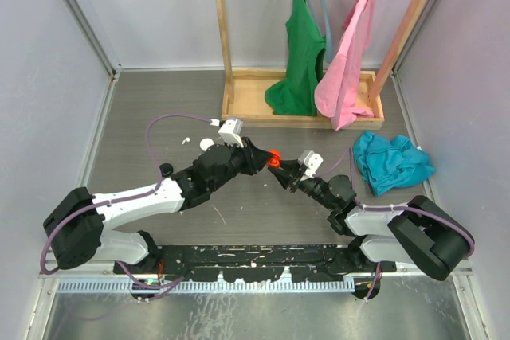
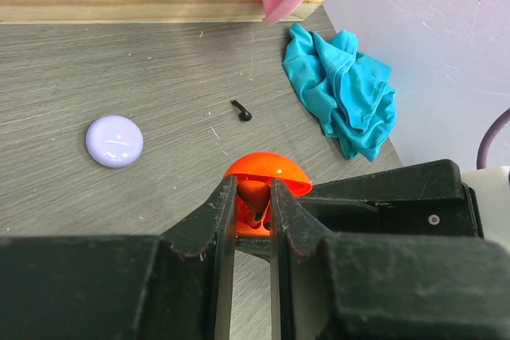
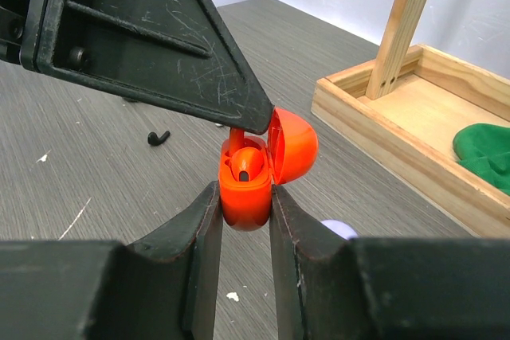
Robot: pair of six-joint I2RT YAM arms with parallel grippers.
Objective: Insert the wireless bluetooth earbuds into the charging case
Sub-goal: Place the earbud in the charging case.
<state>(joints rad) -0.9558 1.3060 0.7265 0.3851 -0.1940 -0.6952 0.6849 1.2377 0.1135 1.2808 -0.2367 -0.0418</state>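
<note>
Inside the open orange case (image 3: 247, 205) sits one red earbud (image 3: 249, 163).

Our two arms reach in from the near edge and meet tip to tip over mid-table. Our left arm (image 1: 131, 197) stretches low, slanting to the right, and the left gripper (image 2: 253, 193) has its fingers pinched nearly together on the red earbud (image 3: 236, 134). Our right arm (image 1: 382, 216) folds at the elbow and leans left, with the right gripper (image 3: 243, 197) clamped on the charging case (image 3: 291, 145)
</note>
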